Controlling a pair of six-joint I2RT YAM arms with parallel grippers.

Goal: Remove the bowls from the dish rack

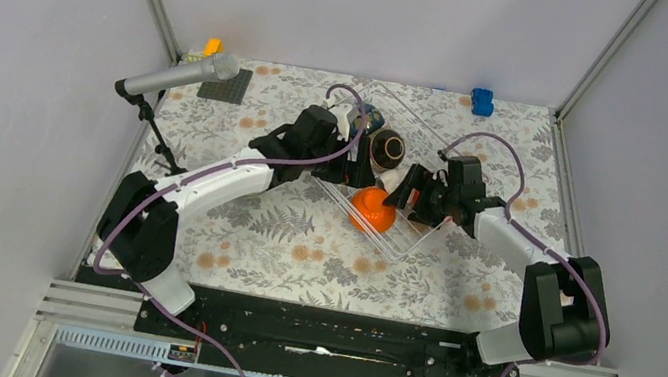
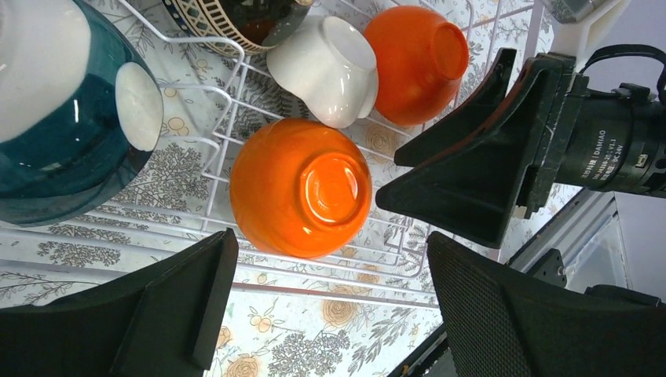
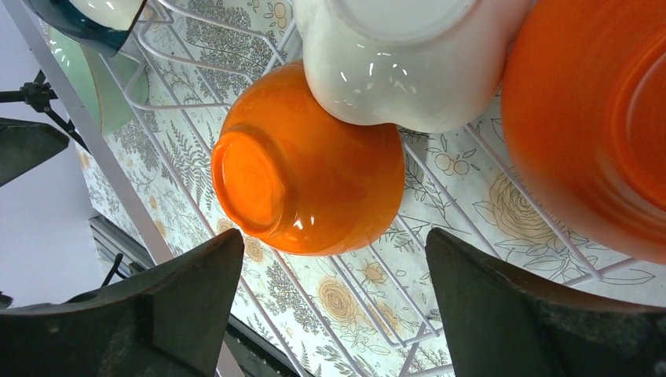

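Orange bowl (image 2: 298, 188) upturned near dish rack (image 3: 94, 141) corner, white bowl (image 2: 330, 67) beside, left and right jaws released

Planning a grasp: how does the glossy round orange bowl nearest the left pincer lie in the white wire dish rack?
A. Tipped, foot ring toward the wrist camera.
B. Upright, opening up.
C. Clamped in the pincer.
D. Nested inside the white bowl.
A: the glossy round orange bowl shows its foot ring to the left wrist camera, apart from the open left pincer.
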